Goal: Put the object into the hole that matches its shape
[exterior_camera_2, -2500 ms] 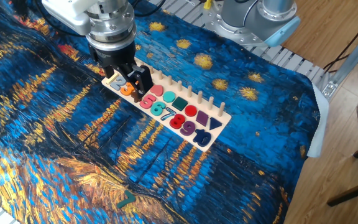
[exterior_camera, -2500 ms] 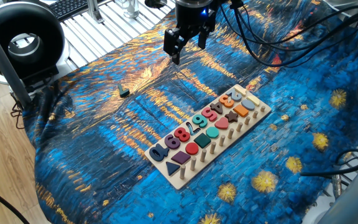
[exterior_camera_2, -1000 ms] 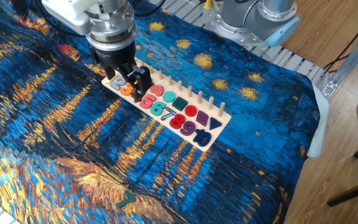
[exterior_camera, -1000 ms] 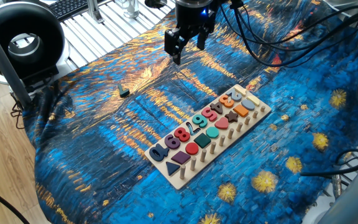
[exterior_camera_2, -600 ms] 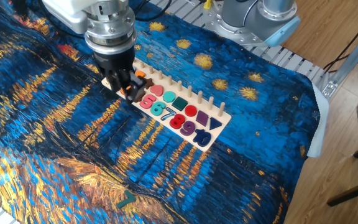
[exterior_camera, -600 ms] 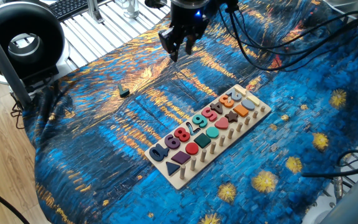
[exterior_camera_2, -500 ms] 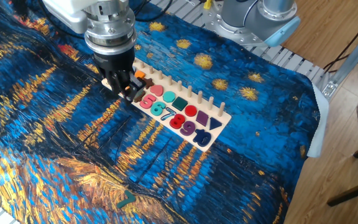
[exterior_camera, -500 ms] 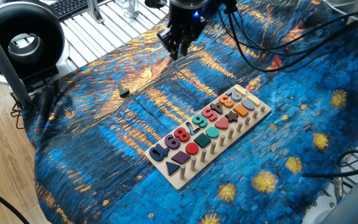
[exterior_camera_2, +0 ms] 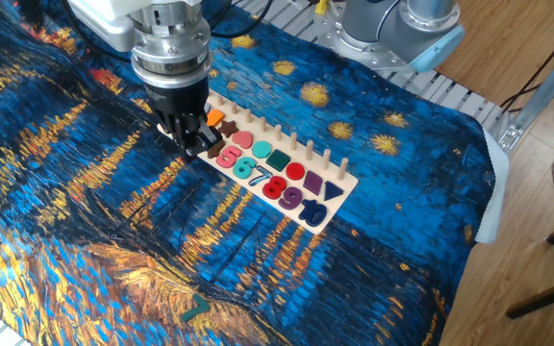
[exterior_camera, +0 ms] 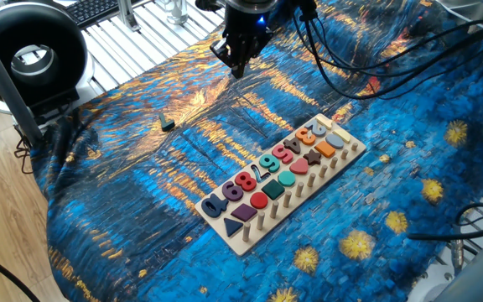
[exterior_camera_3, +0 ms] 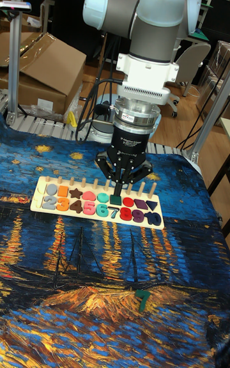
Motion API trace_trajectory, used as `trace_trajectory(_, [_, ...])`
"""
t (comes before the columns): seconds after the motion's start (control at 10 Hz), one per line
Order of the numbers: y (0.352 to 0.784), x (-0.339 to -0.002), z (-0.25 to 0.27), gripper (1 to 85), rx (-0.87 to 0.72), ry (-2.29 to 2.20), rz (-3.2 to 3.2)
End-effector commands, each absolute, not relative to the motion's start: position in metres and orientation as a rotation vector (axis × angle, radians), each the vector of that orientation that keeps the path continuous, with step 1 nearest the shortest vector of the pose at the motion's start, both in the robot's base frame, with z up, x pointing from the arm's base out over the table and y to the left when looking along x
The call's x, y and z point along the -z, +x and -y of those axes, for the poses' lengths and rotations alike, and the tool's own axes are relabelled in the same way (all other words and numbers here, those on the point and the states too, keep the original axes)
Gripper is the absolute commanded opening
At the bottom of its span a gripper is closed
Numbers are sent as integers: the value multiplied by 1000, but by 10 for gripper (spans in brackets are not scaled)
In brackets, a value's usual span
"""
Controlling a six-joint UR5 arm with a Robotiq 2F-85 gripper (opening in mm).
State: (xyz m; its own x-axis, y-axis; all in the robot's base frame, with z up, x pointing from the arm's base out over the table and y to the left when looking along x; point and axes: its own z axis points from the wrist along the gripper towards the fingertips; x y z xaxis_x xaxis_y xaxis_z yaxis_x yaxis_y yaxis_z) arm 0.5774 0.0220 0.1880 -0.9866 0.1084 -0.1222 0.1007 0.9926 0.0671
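Observation:
The object [exterior_camera: 168, 124], a small blackish-green number piece, lies alone on the blue painted cloth, well left of the board [exterior_camera: 355, 153]. It also shows as the object [exterior_camera_2: 196, 309] near the front edge and the object [exterior_camera_3: 143, 299]. The hole [exterior_camera: 327, 122] is the slim pale cut-out between the board's 6 and 8; it also shows as the hole [exterior_camera_3: 39, 202], and the gripper does not hide it in the other fixed view. My gripper [exterior_camera: 240, 69] [exterior_camera_2: 192, 142] [exterior_camera_3: 120, 183] hangs nearly shut and empty above the cloth near the low-number end of the board [exterior_camera_3: 96, 215], far from the object.
The board [exterior_camera_2: 346, 183] carries coloured numbers, shapes and pegs. A black ring lamp [exterior_camera: 28, 54] stands off the cloth's left corner. Cables [exterior_camera: 350, 59] trail behind the arm. Another robot base [exterior_camera_2: 402, 29] and a cardboard box [exterior_camera_3: 38, 68] stand beyond the table.
The gripper has closed, so its fingers now show together in one fixed view, and it has shifted slightly left. The object and board have not moved.

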Motion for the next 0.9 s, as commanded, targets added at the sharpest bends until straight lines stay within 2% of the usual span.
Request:
trace_trajectory(0.0, [577,-188,-25,17,-111,165,-3011])
trace_trajectory(0.8, [568,-182,-33,17,-154,201,-3028])
